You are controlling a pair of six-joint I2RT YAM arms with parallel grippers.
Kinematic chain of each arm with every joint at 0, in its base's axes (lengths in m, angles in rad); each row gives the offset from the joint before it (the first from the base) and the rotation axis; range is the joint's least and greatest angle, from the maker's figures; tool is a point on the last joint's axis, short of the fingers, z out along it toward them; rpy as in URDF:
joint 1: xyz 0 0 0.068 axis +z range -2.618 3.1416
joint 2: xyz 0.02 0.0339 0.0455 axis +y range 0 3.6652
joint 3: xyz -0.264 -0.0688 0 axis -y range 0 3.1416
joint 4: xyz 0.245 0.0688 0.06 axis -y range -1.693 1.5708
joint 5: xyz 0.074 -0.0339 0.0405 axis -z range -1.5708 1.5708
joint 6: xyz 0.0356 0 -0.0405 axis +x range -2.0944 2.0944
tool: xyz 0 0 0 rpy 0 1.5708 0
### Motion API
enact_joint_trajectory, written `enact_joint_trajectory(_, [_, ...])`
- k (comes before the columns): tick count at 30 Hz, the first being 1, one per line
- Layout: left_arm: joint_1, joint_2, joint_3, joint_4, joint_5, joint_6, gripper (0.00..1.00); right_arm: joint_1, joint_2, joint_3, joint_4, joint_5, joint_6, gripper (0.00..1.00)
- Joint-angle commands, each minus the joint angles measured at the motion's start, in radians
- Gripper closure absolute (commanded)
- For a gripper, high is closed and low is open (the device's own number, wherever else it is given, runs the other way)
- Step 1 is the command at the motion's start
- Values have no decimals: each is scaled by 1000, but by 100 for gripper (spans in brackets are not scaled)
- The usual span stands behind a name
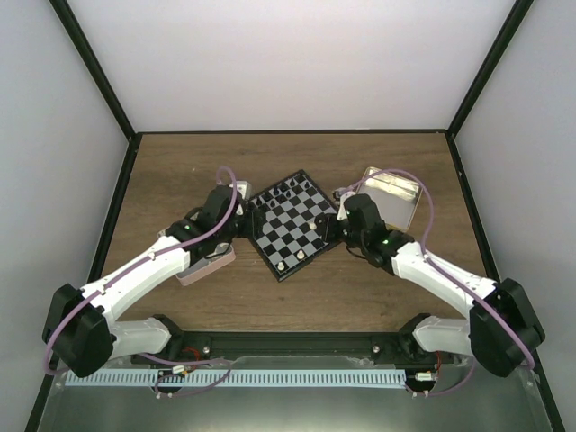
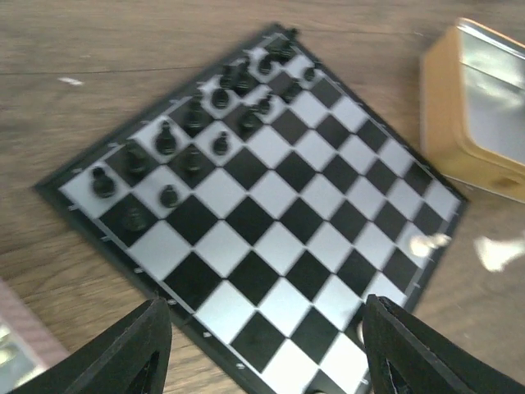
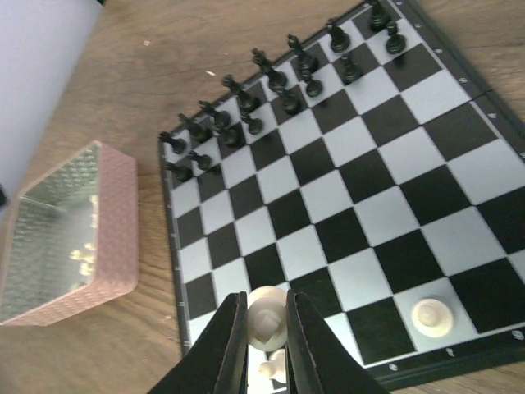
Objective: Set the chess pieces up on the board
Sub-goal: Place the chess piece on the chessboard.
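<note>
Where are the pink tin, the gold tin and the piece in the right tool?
pink tin [image 3: 121, 230], right wrist view, outer wall
gold tin [image 2: 443, 115], left wrist view, side wall
white piece [image 3: 267, 316], right wrist view, rounded body

Gold tin [image 2: 447, 115] cut off at right edge; chess pieces [image 3: 83, 256] inside pink tin [image 3: 121, 222] too small to identify.

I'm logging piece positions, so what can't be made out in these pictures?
1. Right wrist: held white piece in the right pincer; fingers hide its base, type unclear.
2. Left wrist: cream piece at the edge of the board, blurred.
3. Top external: pink tin, mostly under the left arm.
</note>
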Motion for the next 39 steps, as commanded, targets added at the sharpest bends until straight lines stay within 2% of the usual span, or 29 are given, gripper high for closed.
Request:
enact_joint_trajectory(1, [2,10,3,-54,-209,-107,34,60,12,28,-70,206,-108,93])
enact_joint_trajectory(9, [8,10,0,-61,-223,-125,34,175,106,49,-99,367,-166,92])
enact_joint_trajectory(13, [11,11,-4,-59,-219,-130,33,189,157,50,-87,412,-163,92])
enact_joint_trajectory(22, [19,11,-5,-59,-206,-131,33,189,254,61,-42,429,-168,92])
enact_joint_trajectory(39, [35,33,-5,-52,-179,-134,33,189,283,4,-35,437,-136,91])
